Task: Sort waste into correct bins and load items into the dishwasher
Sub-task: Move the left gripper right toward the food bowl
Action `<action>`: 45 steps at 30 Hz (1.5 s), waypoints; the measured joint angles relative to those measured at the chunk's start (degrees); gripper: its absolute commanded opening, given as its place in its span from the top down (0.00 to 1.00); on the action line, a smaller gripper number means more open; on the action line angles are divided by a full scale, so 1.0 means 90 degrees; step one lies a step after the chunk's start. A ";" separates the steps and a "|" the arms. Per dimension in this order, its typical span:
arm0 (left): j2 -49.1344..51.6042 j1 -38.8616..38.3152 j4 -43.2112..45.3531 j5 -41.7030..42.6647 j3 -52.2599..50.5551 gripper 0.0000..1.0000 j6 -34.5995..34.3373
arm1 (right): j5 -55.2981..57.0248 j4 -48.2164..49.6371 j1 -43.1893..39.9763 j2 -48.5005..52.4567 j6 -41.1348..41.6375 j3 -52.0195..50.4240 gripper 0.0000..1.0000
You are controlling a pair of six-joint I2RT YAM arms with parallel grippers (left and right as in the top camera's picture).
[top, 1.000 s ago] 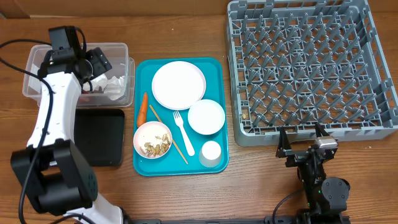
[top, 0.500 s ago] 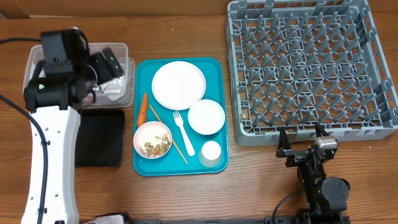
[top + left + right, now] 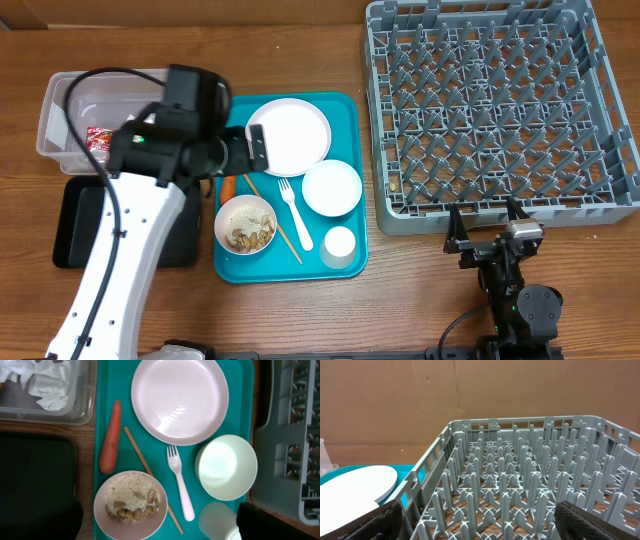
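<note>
Left end effector [image 3: 255, 152] hovers over the teal tray [image 3: 107, 380] mid-table, fingers spread wide and empty. The right end effector [image 3: 490, 222] sits parked at the near edge, released as well, in front of the dish rack [image 3: 500, 100].

The red wrapper [image 3: 100, 140] and napkins [image 3: 42, 382] are in the clear tub [image 3: 120, 75] at the far left corner. The black tray [image 3: 70, 225] beside it looks bare.

The carrot [image 3: 110, 435] looks like the next pick. It lies along the tray's left side, with the wooden stick [image 3: 150, 477] just beside it and the bowl of scraps [image 3: 131, 505] close to its thick end. The arm should come down square across the carrot's middle and keep the inner finger off the stick and the bowl rim. It should close gently, since round carrots roll, then lift straight up.

The plate [image 3: 180, 400], fork [image 3: 181, 490], empty bowl [image 3: 226, 467] and cup [image 3: 217, 520] are not yet racked.
</note>
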 measured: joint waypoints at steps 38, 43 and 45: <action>0.0024 -0.1292 0.2227 0.0097 -0.2929 0.94 -0.0670 | 0.0000 0.0000 0.0000 0.0000 0.0000 0.0000 0.00; 0.0024 -0.1292 0.2229 0.0036 -0.2977 0.96 -0.0644 | 0.0000 0.0000 0.0000 0.0000 -0.0002 0.0000 0.00; 0.0024 -0.1292 0.2244 0.0022 -0.2980 0.96 -0.0644 | 0.0000 -0.0002 -0.0002 0.0000 -0.0002 0.0000 0.00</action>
